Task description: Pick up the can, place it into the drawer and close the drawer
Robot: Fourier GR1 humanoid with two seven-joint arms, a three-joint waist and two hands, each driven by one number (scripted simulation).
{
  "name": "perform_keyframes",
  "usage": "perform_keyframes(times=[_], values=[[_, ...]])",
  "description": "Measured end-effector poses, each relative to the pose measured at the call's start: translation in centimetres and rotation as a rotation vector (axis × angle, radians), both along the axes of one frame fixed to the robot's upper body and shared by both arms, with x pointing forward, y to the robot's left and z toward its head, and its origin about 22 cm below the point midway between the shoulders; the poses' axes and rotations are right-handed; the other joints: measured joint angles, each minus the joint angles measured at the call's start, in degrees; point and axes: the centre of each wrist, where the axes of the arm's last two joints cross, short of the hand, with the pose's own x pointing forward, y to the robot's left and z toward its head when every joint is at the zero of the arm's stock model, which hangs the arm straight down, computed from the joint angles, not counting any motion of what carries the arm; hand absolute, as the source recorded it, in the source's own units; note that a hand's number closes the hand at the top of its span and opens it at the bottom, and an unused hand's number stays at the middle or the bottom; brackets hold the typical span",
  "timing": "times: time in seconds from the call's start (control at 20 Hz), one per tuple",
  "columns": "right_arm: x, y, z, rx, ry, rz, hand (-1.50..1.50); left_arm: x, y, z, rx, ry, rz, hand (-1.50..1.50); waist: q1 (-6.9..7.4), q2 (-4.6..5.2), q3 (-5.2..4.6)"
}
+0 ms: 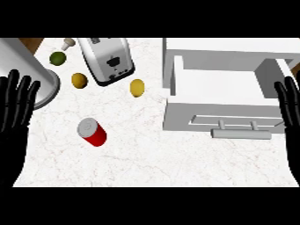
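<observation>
Two black hands are seen at the view's lower sides, both held flat with fingers straight and slightly spread, nothing pinched: the left hand [10, 112] at the left edge, the right hand [298, 112] at the right edge. Between them a pale, marble-veined surface [152, 162] is laid out. Nearest on it, left of centre, a red can [92, 132] with a dull silver lid is seen, a short cylinder tilted in the view, well apart from both hands. To the right, a white box-shaped drawer [220, 94] is pulled open, its smooth interior bare and a grey cylindrical bar handle [240, 133] fixed across its front panel. Farther back, a yellow lemon [137, 87] and a rounder yellow fruit [79, 80] are placed on either side of a glossy chrome toaster [107, 60] with rounded corners. A smooth white cylindrical vessel [16, 66] is partly hidden behind the left hand. Farthest, a green lime [59, 57] and a small pale mushroom [68, 43] are found near the surface's rear edge.
</observation>
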Motion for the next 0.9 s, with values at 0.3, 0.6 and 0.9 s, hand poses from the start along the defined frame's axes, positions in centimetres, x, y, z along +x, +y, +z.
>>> perform_keyframes(times=[0.3,0.6,0.9], values=[[0.0,0.3,-0.3,-0.014,0.005,0.028,-1.50,0.1,1.4,0.2,-0.020,-0.006,-0.229,-1.50,-0.96,1.97,0.96],[-0.7,-1.9,-2.0,0.033,0.222,-0.166,-1.50,-0.3,4.1,-1.2,0.068,0.282,-0.259,-1.50,-1.44,2.46,1.22],[-2.7,-4.4,-2.5,0.048,0.282,-0.220,-1.50,-1.1,6.3,0.1,0.080,0.356,-0.277,-1.50,-1.37,2.44,1.29]])
